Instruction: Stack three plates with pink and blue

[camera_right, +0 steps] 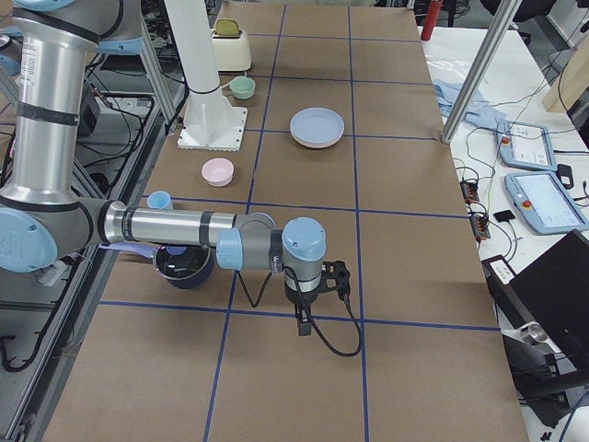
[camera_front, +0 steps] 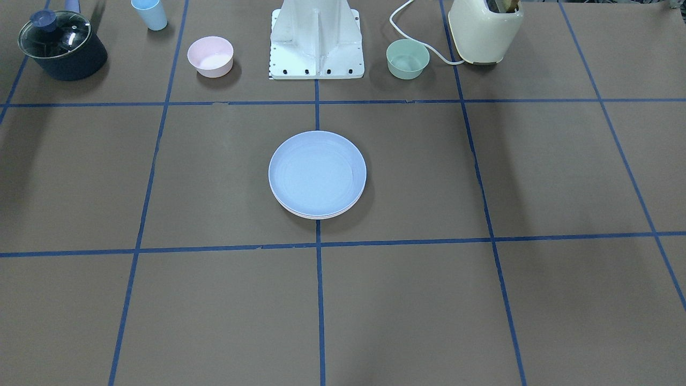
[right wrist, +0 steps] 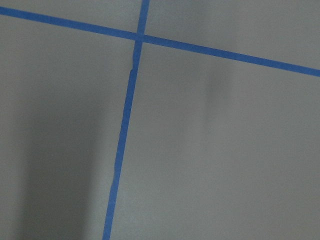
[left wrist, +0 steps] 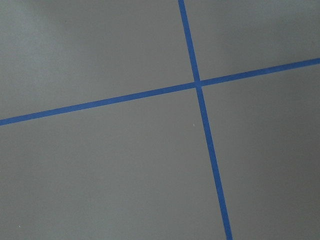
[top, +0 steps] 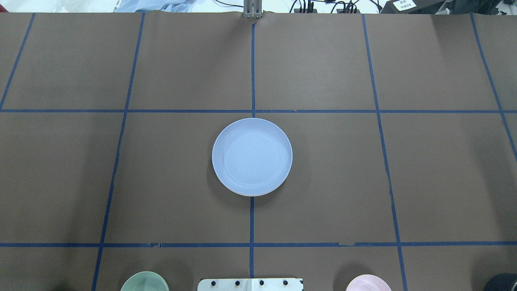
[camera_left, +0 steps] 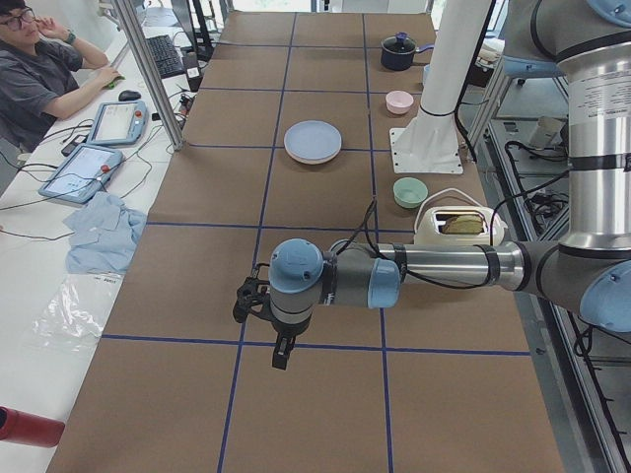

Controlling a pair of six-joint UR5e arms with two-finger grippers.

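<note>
The light blue plate lies on top of a stack at the table's centre, on the middle tape line. Thin pale pink and whitish rims of plates beneath show under its near edge. The stack also shows in the overhead view and in both side views. My left gripper hangs over bare table far from the stack; I cannot tell if it is open or shut. My right gripper does likewise at the opposite end; I cannot tell its state. Both wrist views show only brown table and blue tape.
Near the robot base stand a small pink bowl, a mint-green bowl, a dark lidded pot, a blue cup and a cream toaster with its cord. An operator sits beside the table.
</note>
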